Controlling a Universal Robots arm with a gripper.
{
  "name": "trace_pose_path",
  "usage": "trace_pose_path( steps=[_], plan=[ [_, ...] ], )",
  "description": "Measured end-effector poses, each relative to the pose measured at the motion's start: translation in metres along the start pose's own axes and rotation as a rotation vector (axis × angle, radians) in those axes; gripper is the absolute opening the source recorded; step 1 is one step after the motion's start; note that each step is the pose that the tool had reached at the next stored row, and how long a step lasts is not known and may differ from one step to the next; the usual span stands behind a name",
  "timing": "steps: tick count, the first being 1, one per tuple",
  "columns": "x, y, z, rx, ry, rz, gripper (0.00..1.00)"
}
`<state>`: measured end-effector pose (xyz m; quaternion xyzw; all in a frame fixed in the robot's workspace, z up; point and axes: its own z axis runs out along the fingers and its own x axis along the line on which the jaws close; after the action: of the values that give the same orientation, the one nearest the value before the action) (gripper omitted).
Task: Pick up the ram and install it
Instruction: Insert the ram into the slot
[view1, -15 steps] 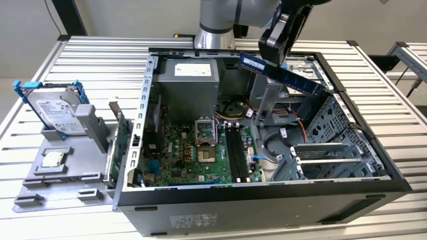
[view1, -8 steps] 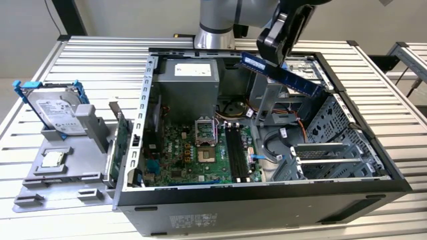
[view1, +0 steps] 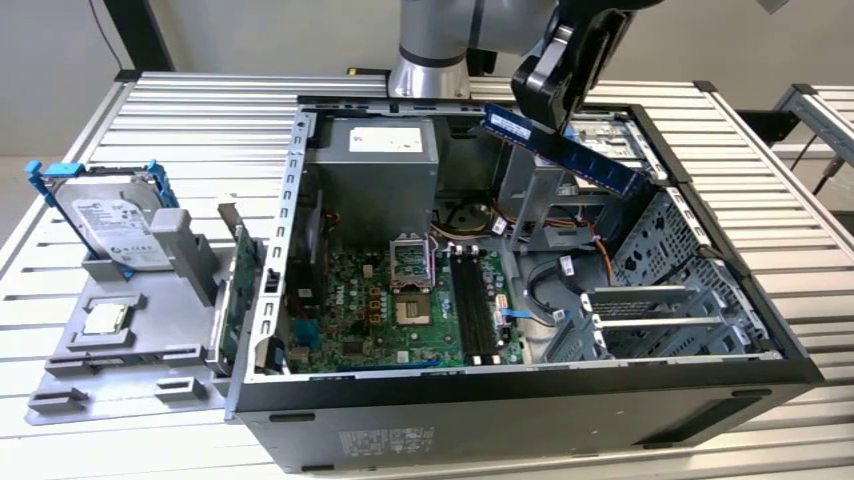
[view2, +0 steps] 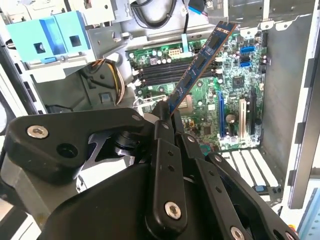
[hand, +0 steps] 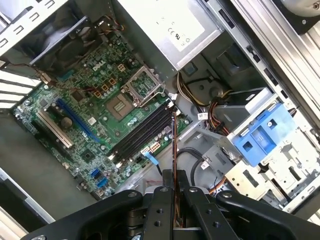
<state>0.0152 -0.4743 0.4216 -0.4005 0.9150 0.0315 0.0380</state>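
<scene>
Exterior view: the claw grips the ram near its middle, tilted above the open computer case. The arm is cut off up top.

Second wrist view: the ram's bottom hides between the fingers.

First wrist view: the ram looks thread-thin near the memory slots.

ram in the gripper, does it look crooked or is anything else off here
The ram is slanted in the gripper. It is clamped near its middle and tilted above the open case, not parallel to the empty memory slots. Nothing looks damaged or spilled.
</scene>
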Motion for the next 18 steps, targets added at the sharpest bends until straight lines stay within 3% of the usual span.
trace_pose_path(
  steps=[18],
  plan=[
    [0.0000,0.0000,0.0000,0.0024,-0.0007,0.026,0.00]
  ],
)
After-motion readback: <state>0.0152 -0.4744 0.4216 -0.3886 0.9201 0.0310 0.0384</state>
